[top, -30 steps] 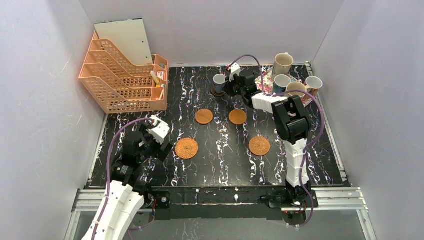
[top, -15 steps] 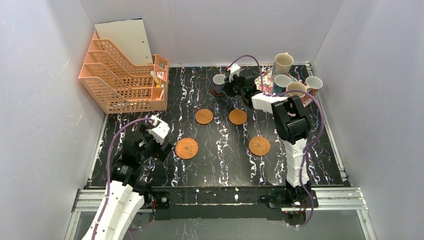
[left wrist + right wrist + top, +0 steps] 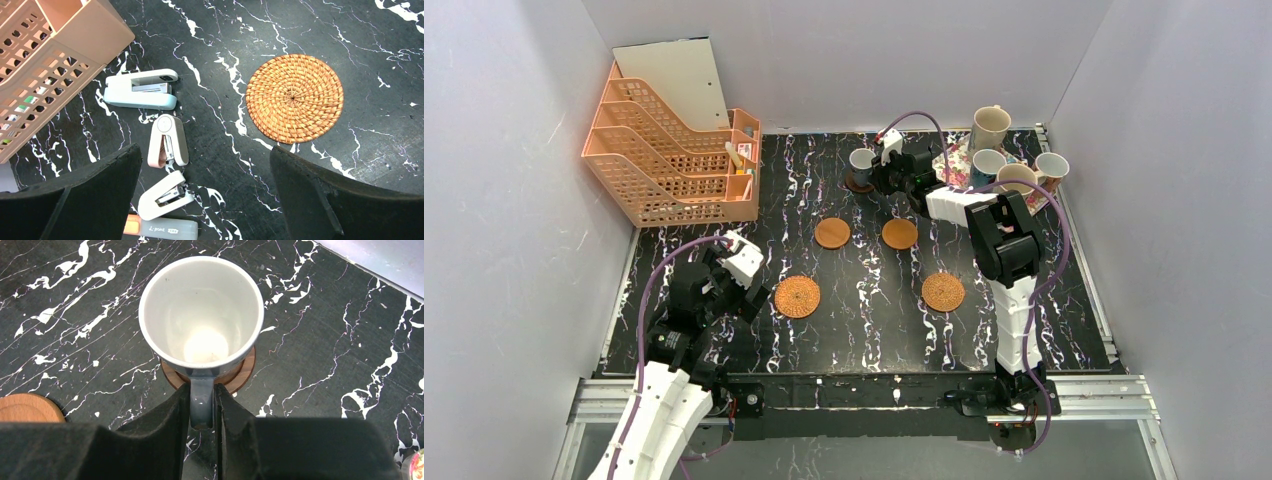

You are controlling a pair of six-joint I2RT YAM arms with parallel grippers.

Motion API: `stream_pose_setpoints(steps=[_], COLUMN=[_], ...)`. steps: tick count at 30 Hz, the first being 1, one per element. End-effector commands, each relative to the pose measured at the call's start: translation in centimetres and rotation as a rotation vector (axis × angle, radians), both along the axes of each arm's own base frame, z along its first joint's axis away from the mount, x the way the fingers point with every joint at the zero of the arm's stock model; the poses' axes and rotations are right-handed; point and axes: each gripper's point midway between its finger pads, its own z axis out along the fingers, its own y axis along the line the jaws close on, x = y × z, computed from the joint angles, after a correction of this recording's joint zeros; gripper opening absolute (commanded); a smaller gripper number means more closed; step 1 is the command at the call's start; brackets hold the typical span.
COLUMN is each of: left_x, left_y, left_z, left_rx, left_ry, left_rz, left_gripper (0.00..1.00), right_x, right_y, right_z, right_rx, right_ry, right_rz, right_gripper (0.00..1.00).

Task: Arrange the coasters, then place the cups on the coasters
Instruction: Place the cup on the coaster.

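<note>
Right gripper (image 3: 202,392): fingers (image 3: 165,420) sit tight against both sides of the handle of the blue cup (image 3: 201,310). Cannot tell whether they are squeezing it or have let go. The cup stands upright straight ahead of the fingertips, white inside, handle pointing back at the gripper. It sits on the dark coaster (image 3: 243,374), whose rim shows under the cup's near side. To the gripper's left in the wrist view, a smooth wood coaster (image 3: 24,409) is cut by the frame edge, apart from the cup. In the top view, the floral tray (image 3: 957,165) lies behind the gripper's wrist, with four other cups (image 3: 989,125) on or by it. A second wood coaster (image 3: 900,233) lies toward the arm bases from the gripper.

Left gripper (image 3: 205,152): released, jaws wide apart. Ahead and to its right, a wicker coaster (image 3: 294,98) lies flat on the black marble table (image 3: 360,45). Ahead and to its left are three small staplers (image 3: 167,141), and past them the orange file rack (image 3: 60,45). The other wicker coaster (image 3: 943,291) is well apart to its right.
</note>
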Motion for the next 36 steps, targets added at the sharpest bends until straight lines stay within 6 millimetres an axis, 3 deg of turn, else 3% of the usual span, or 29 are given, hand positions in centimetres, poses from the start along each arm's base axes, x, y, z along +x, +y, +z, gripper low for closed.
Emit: stream_pose_setpoints(steps=[1,11,17,20,22,24,30,36], left_x=[-0.2,-0.2,-0.2,-0.2,-0.2,-0.2,-0.2,-0.2], left_y=[0.0,-0.1,-0.1,0.0,0.0,0.0,0.0,0.0], left_z=[-0.4,-0.4,-0.4,-0.5,-0.4,-0.4,-0.5,-0.6], left_rx=[-0.004,-0.003,-0.003,-0.002,-0.002,-0.001,0.000,0.001], left_ry=[0.009,0.011,0.011,0.011,0.009,0.010,0.011,0.017], left_rz=[-0.006,-0.009,-0.008,-0.008,-0.008,-0.006,-0.006,-0.006], left_gripper=[0.98,0.98,0.98,0.98,0.98,0.98,0.98,0.98], right_x=[0.8,0.4,-0.2,-0.4,-0.5,-0.8,-1.7,-3.2], right_y=[0.8,0.8,0.8,0.8,0.7,0.6,-0.8,-3.3], right_z=[1.9,2.3,2.4,2.7,3.0,3.5,5.4,9.7], right_rx=[0.014,0.011,0.012,0.012,0.010,0.007,-0.012,0.004], right_ry=[-0.060,-0.064,-0.056,-0.058,-0.054,-0.057,-0.063,-0.091], right_rz=[0.018,0.033,0.048,0.053,0.053,0.057,0.039,0.012], right_gripper=[0.33,0.50,0.69,0.73,0.90,0.97,0.98,0.98])
